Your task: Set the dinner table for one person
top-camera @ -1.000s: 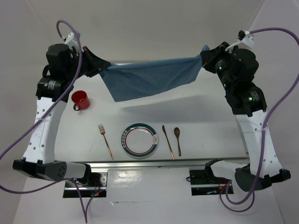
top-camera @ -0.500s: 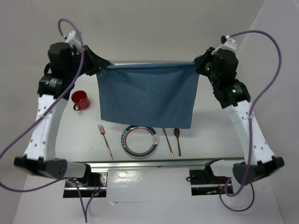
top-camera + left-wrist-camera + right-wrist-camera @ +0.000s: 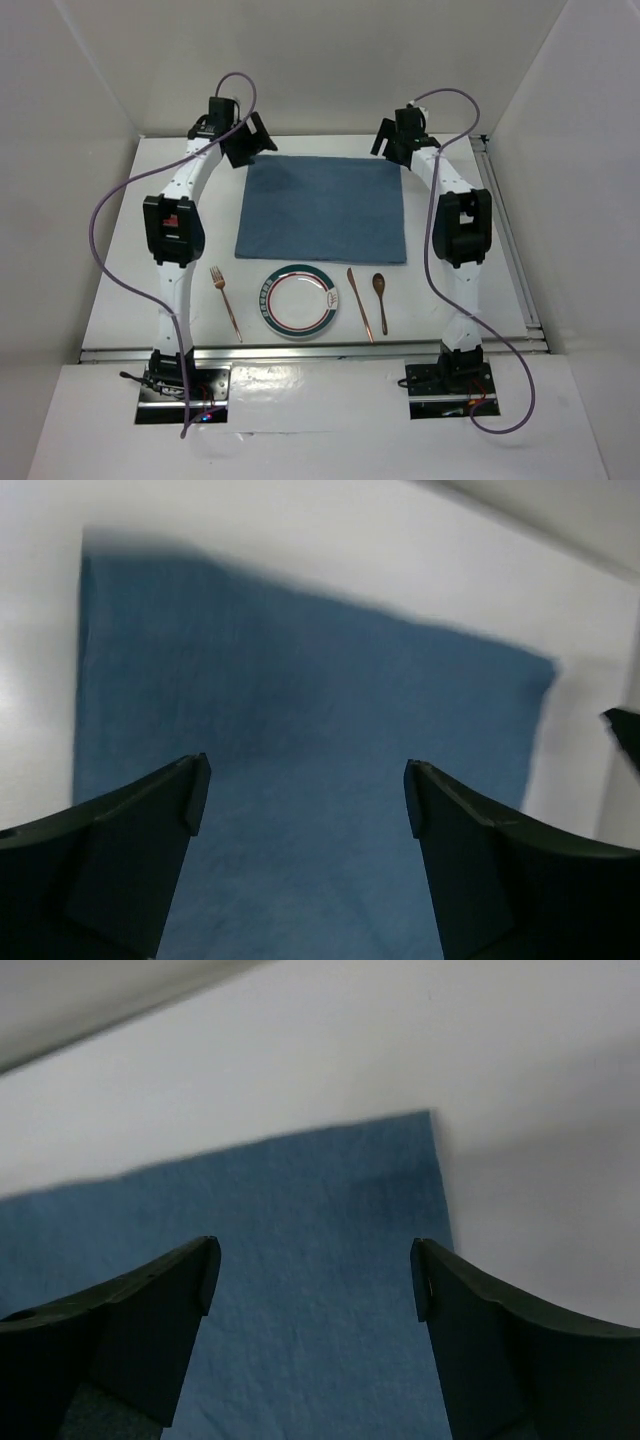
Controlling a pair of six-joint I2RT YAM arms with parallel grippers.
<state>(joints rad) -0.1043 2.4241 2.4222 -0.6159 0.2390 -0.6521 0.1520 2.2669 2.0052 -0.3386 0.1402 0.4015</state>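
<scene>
The blue placemat (image 3: 322,210) lies flat on the white dinner table (image 3: 420,300), past the plate. My left gripper (image 3: 250,143) hangs over its far left corner, open, with only blue cloth (image 3: 300,730) below the gap (image 3: 305,780). My right gripper (image 3: 388,140) hangs over the far right corner, also open and holding nothing (image 3: 315,1260); the cloth's corner (image 3: 400,1160) shows beneath it.
Nearer the arms' bases lie a fork (image 3: 226,303), a green-rimmed plate (image 3: 298,300), a knife (image 3: 360,303) and a wooden spoon (image 3: 381,300) in a row. A metal rail (image 3: 300,348) runs along the near edge. White walls enclose the table on three sides.
Both grippers, which held the placemat stretched in the air, have let go and opened. The placemat now lies flat, and both arms reach far out over its far corners.
</scene>
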